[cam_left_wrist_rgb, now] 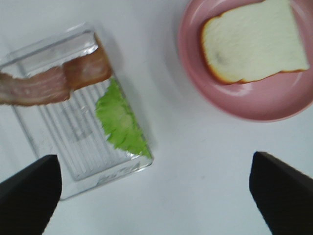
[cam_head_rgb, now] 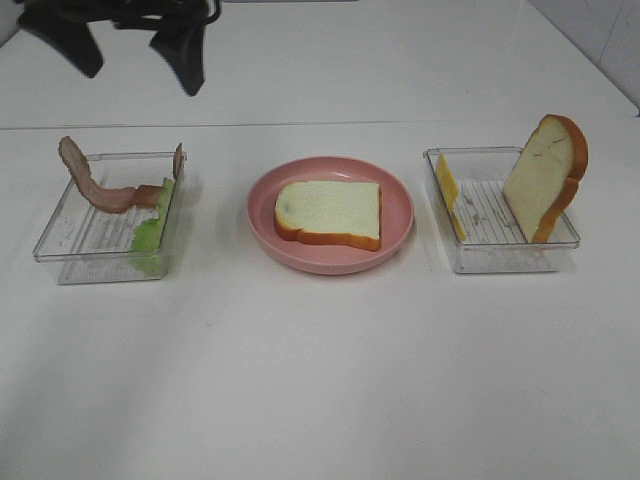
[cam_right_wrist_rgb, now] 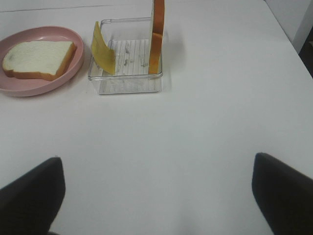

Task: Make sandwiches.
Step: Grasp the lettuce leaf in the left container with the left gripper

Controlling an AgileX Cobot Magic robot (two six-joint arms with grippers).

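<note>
One white bread slice (cam_head_rgb: 328,212) with an orange-brown crust lies flat on the pink plate (cam_head_rgb: 330,262); it also shows in the left wrist view (cam_left_wrist_rgb: 254,41) and the right wrist view (cam_right_wrist_rgb: 36,58). A second bread slice (cam_head_rgb: 545,178) leans upright in the right clear tray (cam_head_rgb: 500,255), with a yellow cheese slice (cam_head_rgb: 449,193) against the tray's left wall. Brown bacon strips (cam_head_rgb: 95,185) and a green lettuce leaf (cam_head_rgb: 155,228) sit in the left clear tray (cam_head_rgb: 60,240). My left gripper (cam_head_rgb: 135,50) hangs open and empty above the far left, over the lettuce (cam_left_wrist_rgb: 120,122). My right gripper (cam_right_wrist_rgb: 156,196) is open and empty over bare table.
The white table (cam_head_rgb: 320,380) holds the two trays and the plate in a row. A white wall edge (cam_head_rgb: 600,40) shows at the far right. The right gripper is out of the exterior high view.
</note>
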